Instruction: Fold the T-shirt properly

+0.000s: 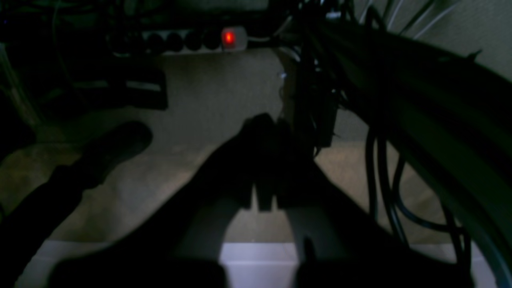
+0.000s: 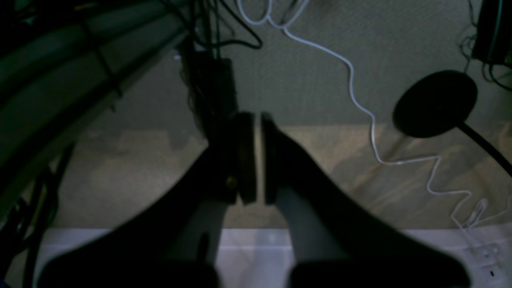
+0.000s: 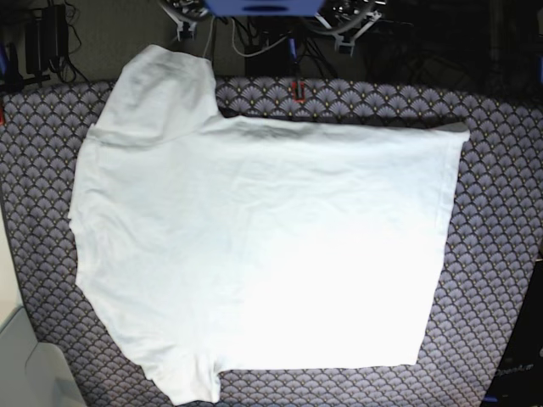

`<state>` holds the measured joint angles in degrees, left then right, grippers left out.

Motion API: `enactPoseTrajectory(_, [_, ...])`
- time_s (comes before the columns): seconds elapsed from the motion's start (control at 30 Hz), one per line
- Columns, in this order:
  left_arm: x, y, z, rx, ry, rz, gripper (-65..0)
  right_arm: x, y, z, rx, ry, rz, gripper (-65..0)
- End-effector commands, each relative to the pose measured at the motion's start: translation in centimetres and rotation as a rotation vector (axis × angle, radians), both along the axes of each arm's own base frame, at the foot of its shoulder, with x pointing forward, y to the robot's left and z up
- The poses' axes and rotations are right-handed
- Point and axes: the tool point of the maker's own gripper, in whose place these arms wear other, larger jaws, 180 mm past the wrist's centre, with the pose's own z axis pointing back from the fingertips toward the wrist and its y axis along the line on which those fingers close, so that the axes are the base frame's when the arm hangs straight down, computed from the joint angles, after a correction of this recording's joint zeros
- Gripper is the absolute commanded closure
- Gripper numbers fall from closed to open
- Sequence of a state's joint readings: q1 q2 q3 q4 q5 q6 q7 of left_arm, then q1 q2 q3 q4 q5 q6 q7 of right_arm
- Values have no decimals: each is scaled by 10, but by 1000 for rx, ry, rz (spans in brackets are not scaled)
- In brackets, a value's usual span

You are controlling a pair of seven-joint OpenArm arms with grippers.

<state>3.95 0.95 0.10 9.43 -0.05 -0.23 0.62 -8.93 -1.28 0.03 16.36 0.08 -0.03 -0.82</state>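
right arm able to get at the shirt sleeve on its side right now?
Probably yes. The T-shirt lies flat and uncovered on the patterned surface, with nothing on its sleeve. The right pincer is shut and would need opening.

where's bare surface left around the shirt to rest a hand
The T-shirt covers most of the patterned surface. Bare strips remain right of its hem, along the far edge above its side, and at the near left corner. The far middle is crowded with cables.
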Motion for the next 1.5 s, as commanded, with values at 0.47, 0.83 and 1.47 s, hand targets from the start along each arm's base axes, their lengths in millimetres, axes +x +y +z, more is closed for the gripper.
enactPoseTrajectory(0.47, [3, 1, 0, 3, -14, 1, -1, 4, 1, 0, 6, -15, -1, -10])
enactPoseTrajectory(0.83, [4, 0, 1, 0, -19, 3, -1, 6, 0, 0, 5, -16, 0, -10])
enactPoseTrajectory(1.47, [13, -2, 3, -4, -52, 5, -1, 7, -2, 0, 2, -24, 3, -10])
